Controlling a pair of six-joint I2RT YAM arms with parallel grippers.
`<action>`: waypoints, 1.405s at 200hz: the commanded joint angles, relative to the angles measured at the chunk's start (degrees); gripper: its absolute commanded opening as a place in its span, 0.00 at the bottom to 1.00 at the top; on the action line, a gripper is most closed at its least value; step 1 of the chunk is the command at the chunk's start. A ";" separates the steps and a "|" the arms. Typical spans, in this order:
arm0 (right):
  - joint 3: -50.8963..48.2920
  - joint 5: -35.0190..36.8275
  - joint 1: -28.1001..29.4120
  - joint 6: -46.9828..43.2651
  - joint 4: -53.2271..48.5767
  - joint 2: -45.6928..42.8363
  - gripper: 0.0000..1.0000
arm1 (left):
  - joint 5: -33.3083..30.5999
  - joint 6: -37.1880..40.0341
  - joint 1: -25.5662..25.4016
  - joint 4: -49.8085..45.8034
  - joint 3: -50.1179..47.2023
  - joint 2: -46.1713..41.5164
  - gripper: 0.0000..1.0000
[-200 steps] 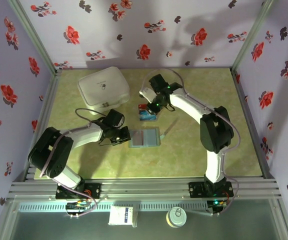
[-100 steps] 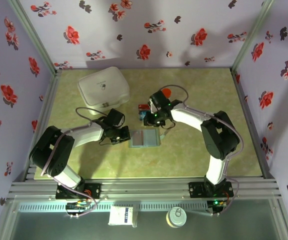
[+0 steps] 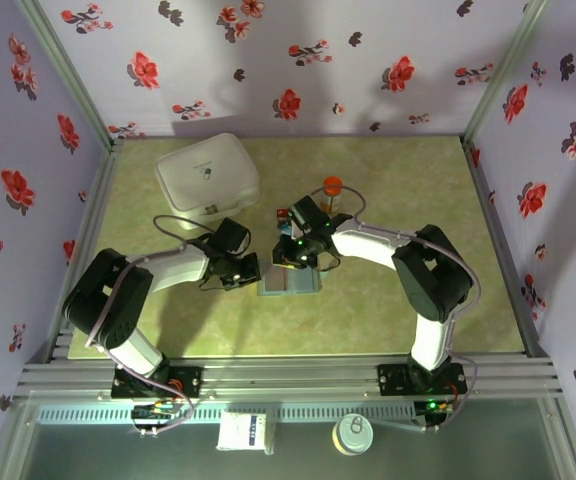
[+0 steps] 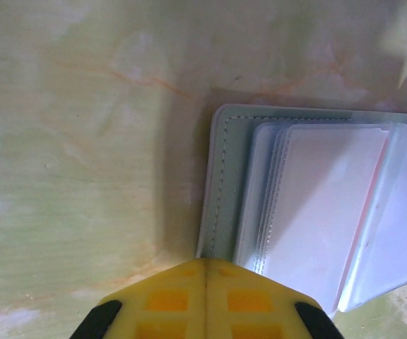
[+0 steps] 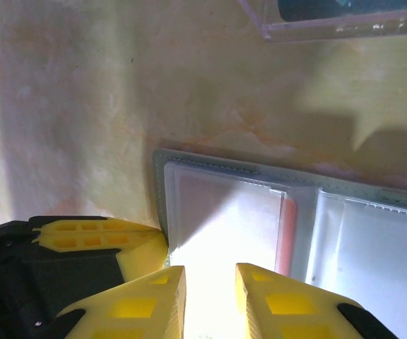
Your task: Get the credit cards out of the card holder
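The grey-blue card holder point(image 3: 303, 284) lies open on the table, its clear sleeves point(image 4: 323, 205) facing up. A red credit card point(image 5: 286, 234) shows through one pocket. My left gripper point(image 4: 207, 263) is shut, and its tips rest on the holder's left edge point(image 4: 221, 176). My right gripper point(image 5: 210, 281) hovers open just over the left panel's sleeve point(image 5: 225, 212), with a narrow gap between its fingers and nothing gripped. The left gripper's yellow finger point(image 5: 140, 244) sits beside it. A blue-teal card point(image 5: 316, 8) lies inside a clear box.
The clear plastic box point(image 5: 331, 27) stands just behind the holder. An orange-capped bottle point(image 3: 332, 190) stands further back. The big white lidded case point(image 3: 208, 178) sits at the back left. Floral walls close in the green table point(image 3: 398, 320).
My right arm has swung from the clear box down and forward to the holder, uncovering the bottle, and its jaws have parted slightly. The left arm has stayed put.
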 commanded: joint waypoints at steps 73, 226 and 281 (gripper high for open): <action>-2.06 -2.38 1.57 2.72 2.54 2.44 0.21 | 0.07 0.98 0.44 -0.77 0.52 2.43 0.00; -3.60 5.14 0.71 -0.92 -5.01 -0.04 0.24 | 0.34 1.80 0.46 -2.05 1.23 3.49 0.00; -9.45 -1.55 -2.23 -1.01 4.12 -1.86 0.24 | 0.26 1.96 0.46 -2.59 1.90 2.75 0.00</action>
